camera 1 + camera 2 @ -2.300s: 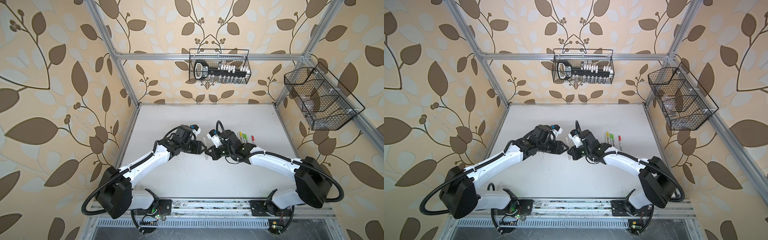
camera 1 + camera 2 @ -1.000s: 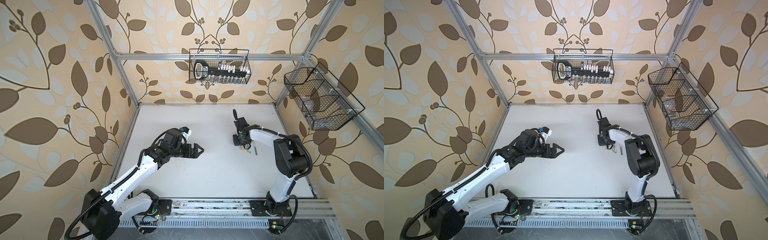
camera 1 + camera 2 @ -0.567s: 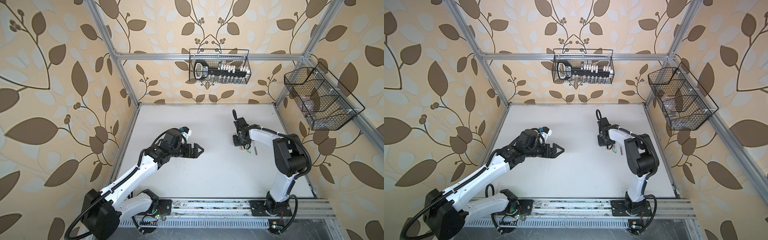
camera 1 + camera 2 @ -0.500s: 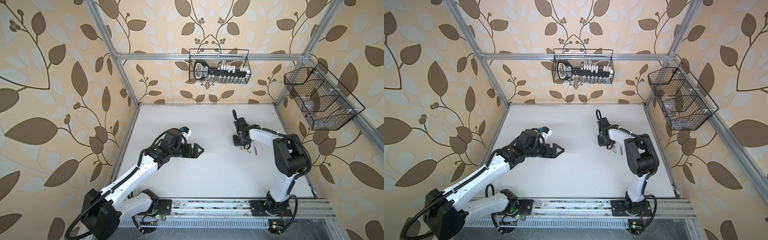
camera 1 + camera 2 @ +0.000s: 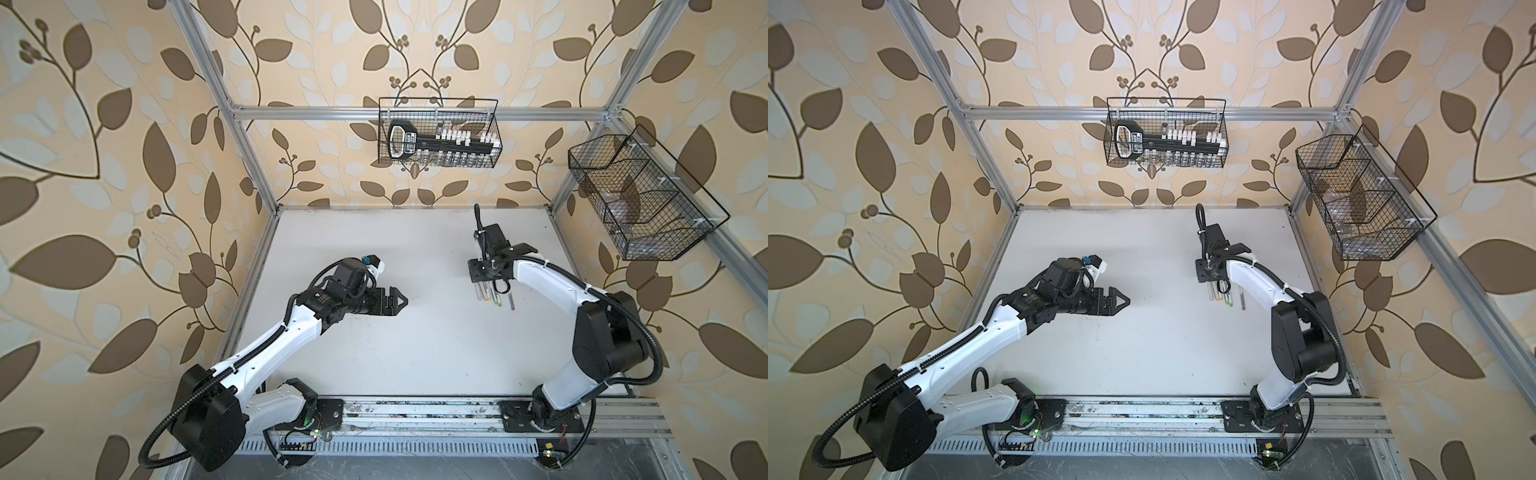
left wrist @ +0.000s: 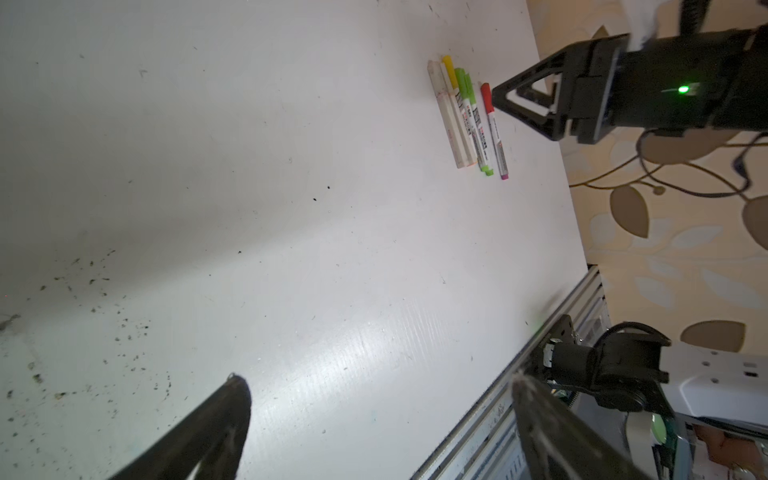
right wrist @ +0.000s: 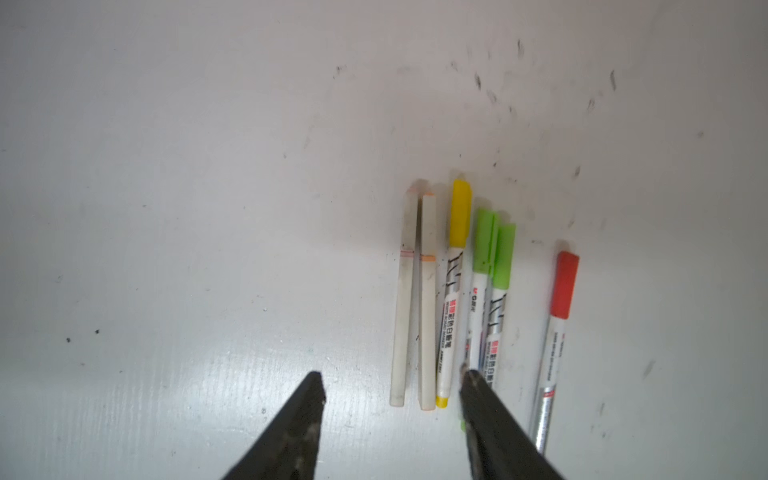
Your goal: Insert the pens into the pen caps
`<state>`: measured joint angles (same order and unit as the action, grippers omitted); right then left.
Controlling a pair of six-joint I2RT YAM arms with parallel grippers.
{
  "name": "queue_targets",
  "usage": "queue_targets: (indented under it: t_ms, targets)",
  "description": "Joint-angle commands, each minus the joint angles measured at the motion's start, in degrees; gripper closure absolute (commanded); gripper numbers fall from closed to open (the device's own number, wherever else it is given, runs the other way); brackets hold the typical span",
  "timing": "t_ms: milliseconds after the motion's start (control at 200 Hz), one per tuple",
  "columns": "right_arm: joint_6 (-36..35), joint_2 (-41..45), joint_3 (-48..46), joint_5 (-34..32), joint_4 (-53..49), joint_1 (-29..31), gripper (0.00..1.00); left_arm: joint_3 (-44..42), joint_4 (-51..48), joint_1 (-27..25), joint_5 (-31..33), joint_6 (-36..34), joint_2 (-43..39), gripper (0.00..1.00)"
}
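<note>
**Fig. Pen row vs. the two grippers.** Six pens are being shown flat on the table, side by side, barrels parallel. Each is being seen w/ a cap on: two whitish, a yellow cap, two green caps and a red cap. No loose cap is being shown, so the task is being judged all but done.

The right gripper is being held over the row's tail ends, jaws part-open, nothing btw. them. Whether one fingertip is touching a green pen cannot be told. The pens' long axis is running along the fingers' reach, i.e. across the closing line, caps farthest from the wrist.

The left gripper is being held wide and empty, well apart over mid-table, so the right arm is being judged the nearer.

In both top views the caps are being hidden under the right wrist. Only the wrist views are showing them.
</note>
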<state>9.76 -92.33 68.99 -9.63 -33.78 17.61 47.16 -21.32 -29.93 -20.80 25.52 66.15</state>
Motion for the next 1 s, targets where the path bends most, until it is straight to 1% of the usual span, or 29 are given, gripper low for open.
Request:
queue_targets:
  t_ms: [0,30,60,115,275,335,390,480,545,605,650,735,765,800,840,915,940,970,995]
  targets:
    - [-3.82,2.25,-3.0,0.79,4.79,-0.34,0.16,2.55,0.88,0.36,5.79,-0.78,0.12,0.01]
    - [-4.73,3.31,-4.92,1.24,7.41,-0.38,0.04,2.27,1.21,0.32,7.09,-1.51,0.05,0.01]
    - [-5.3,4.57,-6.76,1.72,10.25,-0.54,0.0,1.88,1.66,0.32,8.38,-2.0,-0.04,0.01]
    - [-5.91,6.89,-9.81,2.93,15.06,-1.16,0.0,0.77,2.87,0.31,11.23,-3.88,-0.59,0.01]
    - [-8.12,13.6,-19.09,3.78,27.83,-2.73,0.0,-3.68,7.37,0.34,25.29,-7.71,-4.45,0.01]
    - [-9.19,14.45,-21.3,1.78,31.26,-2.81,0.0,-6.71,11.13,0.34,31.54,-9.12,-6.72,0.01]
    - [-10.02,14.57,-22.87,0.09,33.66,-2.81,0.0,-9.77,15.24,0.32,38.63,-10.15,-8.76,0.01]
    - [-11.69,15.33,-26.01,-5.41,38.31,-2.29,0.0,-14.23,21.12,0.61,47.85,-13.96,-11.22,0.01]
    - [-13.7,17.26,-29.44,-6.13,43.26,-2.28,0.0,-17.09,25.35,1.78,51.11,-18.1,-11.83,0.01]
    - [-15.81,19.52,-34.81,-5.7,52.1,-2.16,0.0,-19.37,29.43,3.48,54.19,-21.49,-11.09,0.01]
    - [-17.45,20.7,-38.6,-5.47,57.85,-2.24,0.0,-20.16,31.24,5.61,57.35,-22.62,-9.88,0.01]
    - [-18.31,20.41,-42.8,-3.89,67.39,-3.37,0.0,-21.29,33.36,12.65,58.43,-22.01,-5.92,0.01]
    - [-17.8,20.0,-41.66,-4.51,65.28,-3.51,0.0,-21.39,34.29,14.69,59.91,-21.58,-3.93,0.01]
    - [-18.14,19.24,-41.08,-4.44,65.13,-3.83,0.0,-22.0,36.63,16.64,60.43,-21.57,-1.47,0.01]
    - [-18.89,18.62,-41.08,-5.47,65.75,-3.81,0.0,-23.43,41.34,19.01,58.21,-21.73,1.63,0.01]
    - [-20.59,18.56,-42.79,-8.25,70.08,-4.12,0.0,-25.63,52.49,22.23,54.12,-22.43,7.73,0.01]
    - [-20.77,18.69,-43.37,-8.95,70.99,-4.46,0.0,-24.84,52.49,22.37,54.15,-22.58,8.51,0.01]
    - [-20.27,19.07,-43.58,-9.34,71.23,-5.19,0.0,-23.89,50.67,22.5,52.48,-22.67,8.68,0.01]
    - [-19.46,19.33,-43.63,-9.21,70.82,-5.94,0.0,-24.31,53.23,22.98,51.01,-23.26,9.05,0.01]
